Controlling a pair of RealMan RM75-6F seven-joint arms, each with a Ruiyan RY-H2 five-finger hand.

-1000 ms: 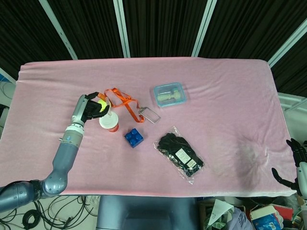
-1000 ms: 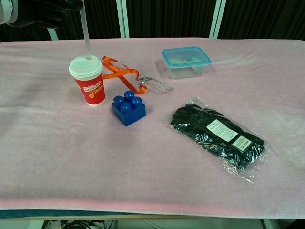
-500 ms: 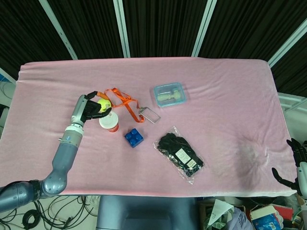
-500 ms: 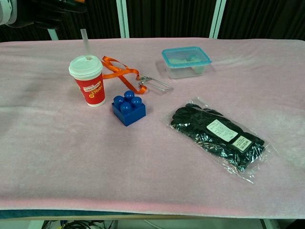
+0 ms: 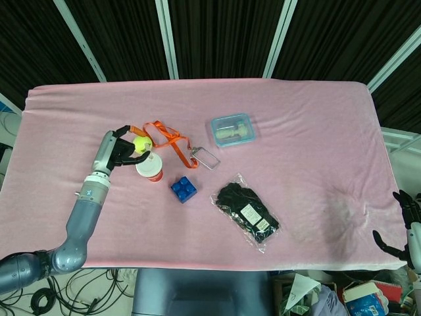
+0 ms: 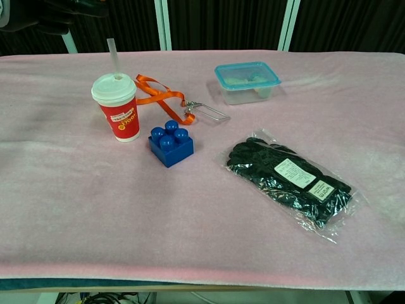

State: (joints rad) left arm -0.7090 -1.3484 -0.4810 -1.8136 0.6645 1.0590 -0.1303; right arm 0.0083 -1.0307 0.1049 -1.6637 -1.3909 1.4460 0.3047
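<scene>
red cup (image 6: 120,109) | blue block (image 6: 171,143) beside | left hand (image 5: 122,150) fingers apart | right hand (image 5: 408,224) unclear

A counter (image 6: 76,209) draped in pink cloth carries a red paper cup (image 6: 119,111) with white lid and straw, a blue toy brick (image 6: 170,144) just beside it, an orange lanyard (image 6: 161,96) with a clear badge holder (image 5: 207,158), a teal-lidded container (image 6: 247,81), and bagged black gloves (image 6: 288,180) toward the right
</scene>
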